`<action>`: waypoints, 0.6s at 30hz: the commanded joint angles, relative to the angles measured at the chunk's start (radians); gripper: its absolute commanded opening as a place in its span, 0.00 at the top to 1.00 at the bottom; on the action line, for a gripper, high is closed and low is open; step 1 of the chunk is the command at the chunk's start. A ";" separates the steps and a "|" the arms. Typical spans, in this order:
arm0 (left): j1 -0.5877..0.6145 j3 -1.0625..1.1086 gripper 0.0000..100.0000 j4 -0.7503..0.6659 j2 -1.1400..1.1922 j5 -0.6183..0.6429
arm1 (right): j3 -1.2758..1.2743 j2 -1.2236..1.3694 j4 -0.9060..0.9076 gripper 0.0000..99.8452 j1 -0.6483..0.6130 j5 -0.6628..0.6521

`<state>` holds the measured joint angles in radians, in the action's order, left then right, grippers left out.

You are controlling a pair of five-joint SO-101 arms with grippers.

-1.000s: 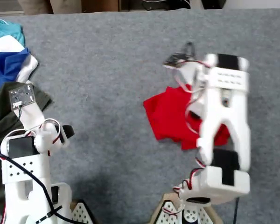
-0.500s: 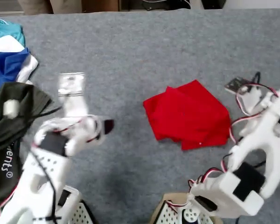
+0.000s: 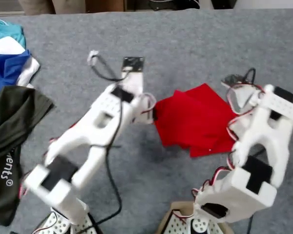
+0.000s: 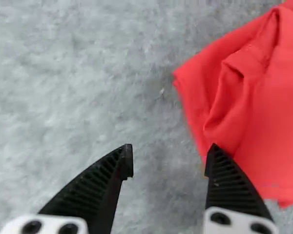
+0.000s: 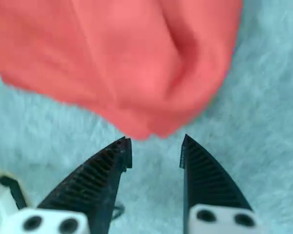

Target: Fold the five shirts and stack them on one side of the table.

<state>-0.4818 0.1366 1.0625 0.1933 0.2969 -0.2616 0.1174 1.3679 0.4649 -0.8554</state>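
Hovering w/ jaws spread & empty, L gripper (image 4: 168,161) is sitting at the frame-left edge of the red shirt (image 3: 200,122), which is lying folded mid-frame in the high view. R gripper (image 5: 154,151), also spread & empty, is hanging over its right edge. Farther off, a dark shirt (image 3: 10,126) is lying at frame left on the grey table (image 3: 185,39), w/ blue, white & teal shirts (image 3: 10,58) bunching in the upper-left corner.
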 commanded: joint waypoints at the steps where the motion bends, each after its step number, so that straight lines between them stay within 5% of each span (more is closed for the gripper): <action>1: -0.049 -0.269 0.75 0.091 0.142 0.017 | -0.002 0.001 -0.048 0.82 -0.070 0.071; 8: -0.117 -0.503 0.76 0.195 0.352 0.015 | 0.007 0.150 -0.121 0.92 -0.094 0.135; 14: -0.112 -0.612 0.97 0.206 0.438 0.009 | 0.058 0.236 -0.100 0.97 -0.088 0.141; 18: -0.110 -0.658 0.98 0.218 0.440 0.015 | 0.151 0.234 -0.023 0.97 -0.088 0.161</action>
<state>-0.5877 -0.4496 1.2666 0.6475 0.3061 -0.1849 0.3506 1.2912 0.3805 -0.7234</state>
